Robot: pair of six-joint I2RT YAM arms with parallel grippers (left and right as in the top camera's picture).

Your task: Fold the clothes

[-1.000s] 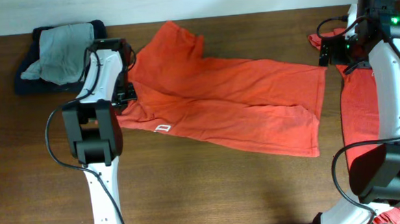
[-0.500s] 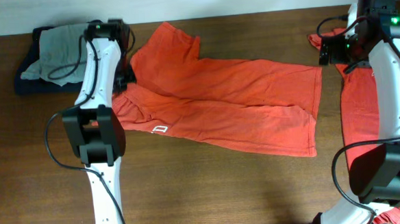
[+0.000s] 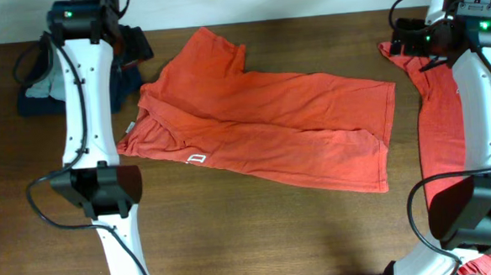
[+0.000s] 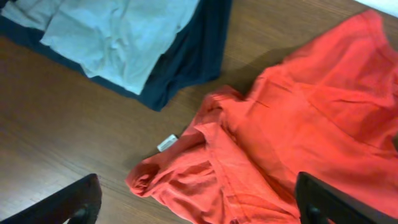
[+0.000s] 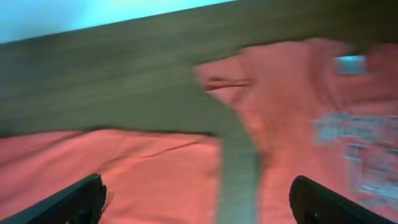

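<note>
Shirt (image 3: pixel 270 128) spread on table (image 3: pixel 259 238), left hand (image 4: pixel 199 208) agape, right hand (image 5: pixel 198 202) agape

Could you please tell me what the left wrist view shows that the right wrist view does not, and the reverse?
Only the left wrist view: a grey garment lying on a dark navy garment, and a small white tag at the bunched corner of the spread orange-red shirt. Only the right wrist view, which is blurred: a second orange-red shirt bearing white print, apart from the first across a strip of table. Both: the spread shirt, the table, and an open gripper holding nothing, the left gripper in one, the right gripper in the other.
</note>
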